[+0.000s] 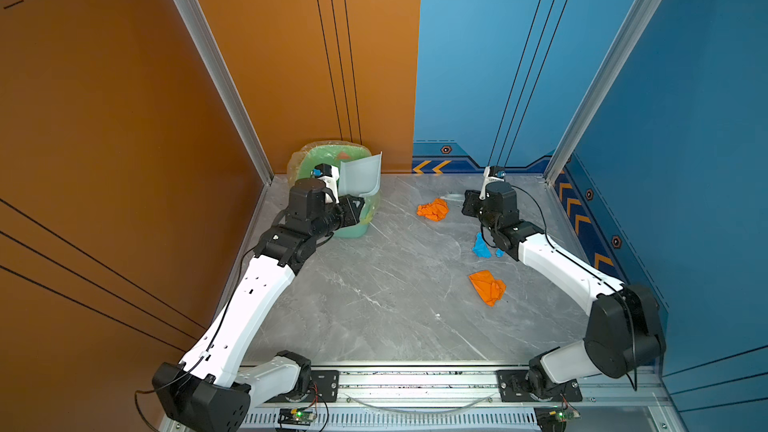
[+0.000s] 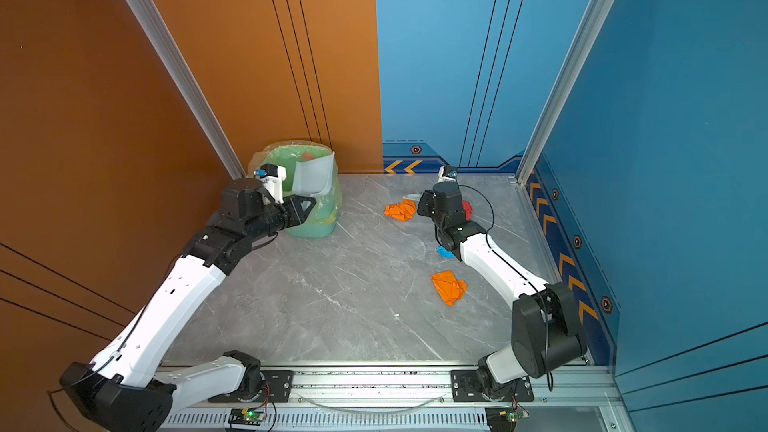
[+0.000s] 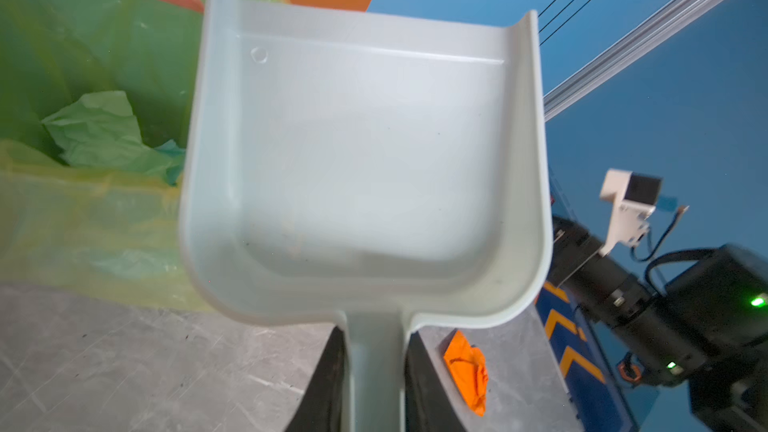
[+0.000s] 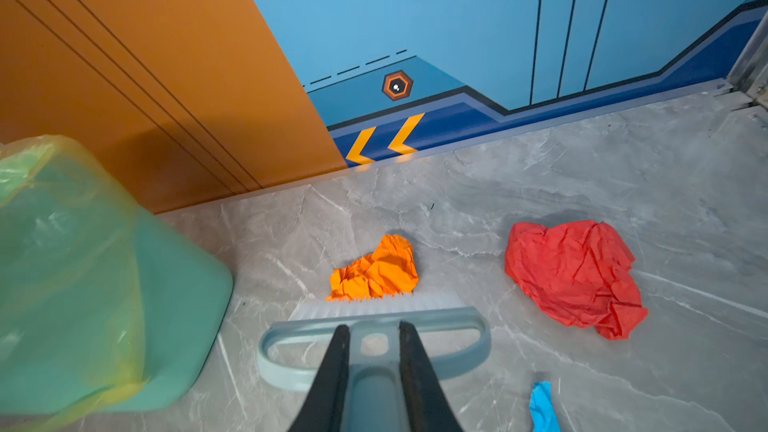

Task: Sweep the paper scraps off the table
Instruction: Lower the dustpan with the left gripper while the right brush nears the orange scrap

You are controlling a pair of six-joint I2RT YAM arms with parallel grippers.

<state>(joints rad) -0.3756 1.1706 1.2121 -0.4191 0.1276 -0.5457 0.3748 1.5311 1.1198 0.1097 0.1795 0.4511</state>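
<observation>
Nearby, crumpled orange scrap [image 4: 376,270], creased red scrap [image 4: 573,276], veined grey table [image 4: 582,160].

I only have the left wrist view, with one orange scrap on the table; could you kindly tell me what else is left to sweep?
Observer: A red scrap also lies on the table.
Operator: Thank you. Where is the brush?
Observer: The right pincer is shut on the brush, bristles at the edge of an orange scrap.
Operator: Anything else?
Observer: Nearer the front lie a blue scrap and a second orange scrap.
</observation>
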